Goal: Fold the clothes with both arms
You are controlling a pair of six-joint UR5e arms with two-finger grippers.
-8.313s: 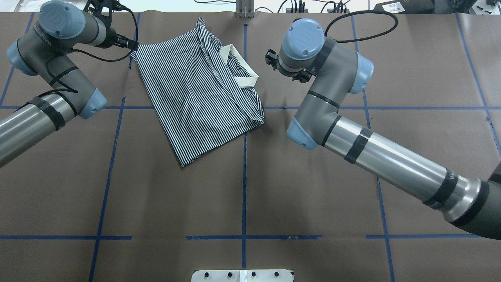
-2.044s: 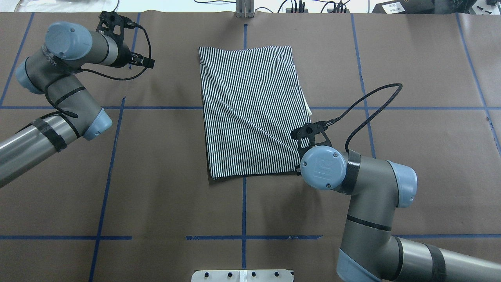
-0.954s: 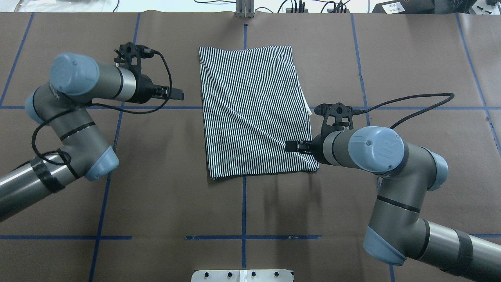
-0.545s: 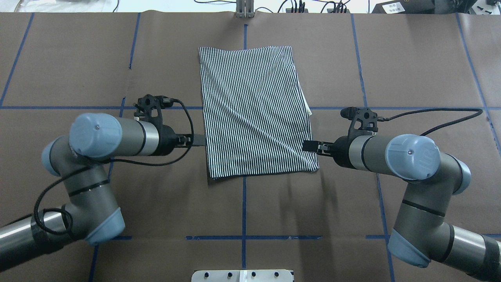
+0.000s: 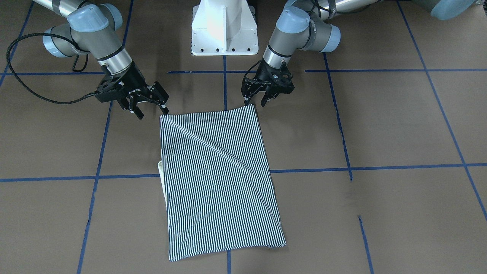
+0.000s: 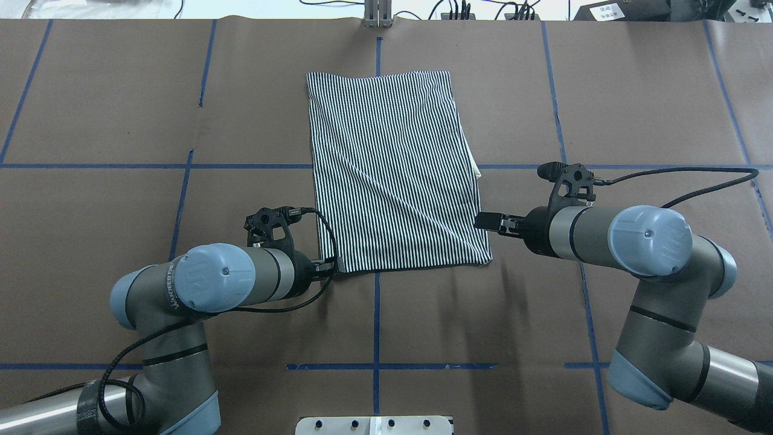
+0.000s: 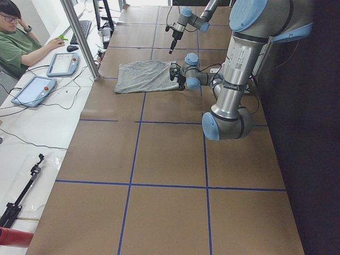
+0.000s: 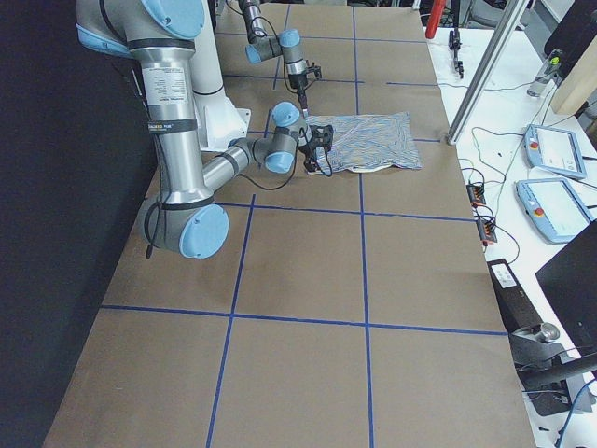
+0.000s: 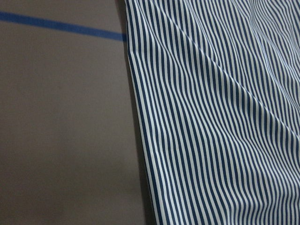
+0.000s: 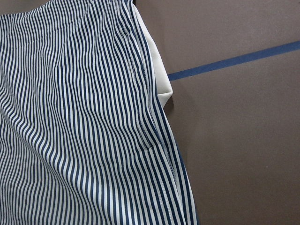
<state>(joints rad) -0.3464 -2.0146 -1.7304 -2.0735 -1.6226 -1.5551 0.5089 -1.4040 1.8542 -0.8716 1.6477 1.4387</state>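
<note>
The clothes are one striped polo shirt (image 6: 392,175), folded into a flat rectangle in the middle of the table, also seen in the front view (image 5: 217,179). A bit of cream collar (image 6: 476,169) sticks out of its right edge. My left gripper (image 5: 255,102) hangs open just off the shirt's near-left corner, with nothing between its fingers; from overhead it (image 6: 339,264) sits right at that corner. My right gripper (image 5: 152,112) is open beside the near-right corner, and from overhead it (image 6: 483,220) lies at the right edge. Both wrist views show stripes (image 9: 220,117) and brown table.
The brown table cover carries a grid of blue tape lines (image 6: 375,314). My white pedestal base (image 5: 224,26) stands at the table's near edge. A metal post (image 7: 79,37) rises at the table's far edge. A person (image 7: 18,45) sits at a side desk with tablets (image 7: 33,90).
The shirt, loosely bunched with its collar on top 8 s ago, now lies as a flat rectangle. My left arm swung in to the near-left corner. My right gripper drew back to the right edge.
</note>
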